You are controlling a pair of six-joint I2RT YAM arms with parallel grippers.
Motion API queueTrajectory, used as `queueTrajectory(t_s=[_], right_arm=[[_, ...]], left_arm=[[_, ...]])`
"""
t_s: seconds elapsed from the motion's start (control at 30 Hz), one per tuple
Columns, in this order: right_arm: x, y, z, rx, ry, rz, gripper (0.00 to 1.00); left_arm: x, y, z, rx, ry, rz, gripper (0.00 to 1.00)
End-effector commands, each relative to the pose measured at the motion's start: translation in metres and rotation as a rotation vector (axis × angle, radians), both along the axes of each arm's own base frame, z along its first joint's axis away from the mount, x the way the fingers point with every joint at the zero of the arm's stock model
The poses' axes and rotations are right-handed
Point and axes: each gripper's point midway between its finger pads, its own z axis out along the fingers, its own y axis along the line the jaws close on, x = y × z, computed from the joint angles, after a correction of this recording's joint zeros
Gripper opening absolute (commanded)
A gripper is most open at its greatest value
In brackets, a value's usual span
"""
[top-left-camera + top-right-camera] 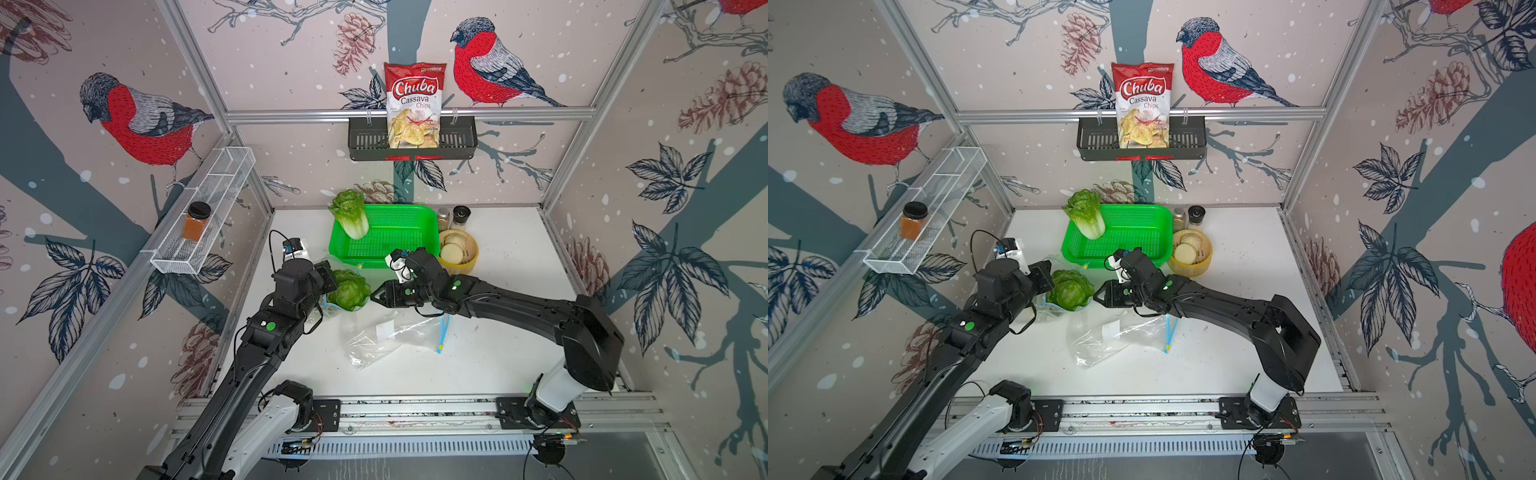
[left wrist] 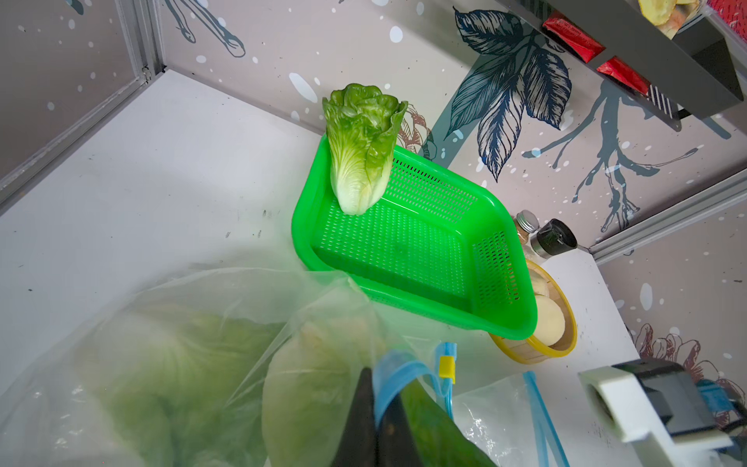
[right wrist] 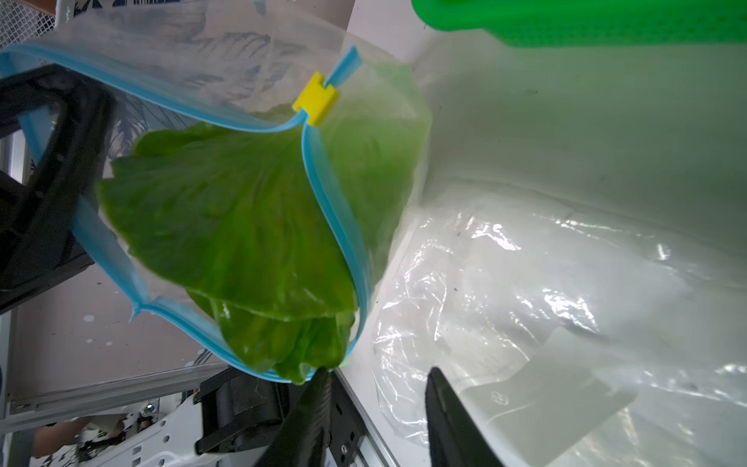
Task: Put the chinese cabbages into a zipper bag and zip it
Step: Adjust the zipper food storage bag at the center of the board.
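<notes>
Black left pincer (image 2: 379, 390) clamped on blue-zippered clear plastic bag (image 2: 194, 295), two leafy green chinese cabbages (image 1: 348, 291) inside, third cabbage (image 1: 350, 214) leaning in bright green mesh basket (image 1: 395, 241) corner, right pincer (image 3: 378, 374) beside bag mouth, jaws apart, empty.

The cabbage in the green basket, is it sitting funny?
Yes. The cabbage stands tilted on its white base in a corner of the green basket, its leafy top leaning out over the rim.

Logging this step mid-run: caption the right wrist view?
Cabbage leaves fill the open zipper bag, yellow slider at one end; right gripper fingers apart.
</notes>
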Motion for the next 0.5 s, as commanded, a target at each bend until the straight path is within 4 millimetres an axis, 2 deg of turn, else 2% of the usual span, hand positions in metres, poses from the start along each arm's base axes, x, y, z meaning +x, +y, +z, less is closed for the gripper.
queueTrajectory(t_s=[0.0,0.2,0.47], right_arm=[[-0.004,0.013,0.011,0.074,0.038,0.017,0.38],[-0.007,0.015,0.001,0.060,0.060,0.013,0.33],[-0.006,0.008,-0.006,0.040,0.068,-0.013,0.31]], left_arm=[[0.006,-0.002,0.013,-0.030,-0.056,0.005,0.00],[0.006,-0.003,0.014,-0.035,-0.058,0.002,0.00],[0.006,-0.002,0.015,-0.038,-0.059,0.005,0.00]])
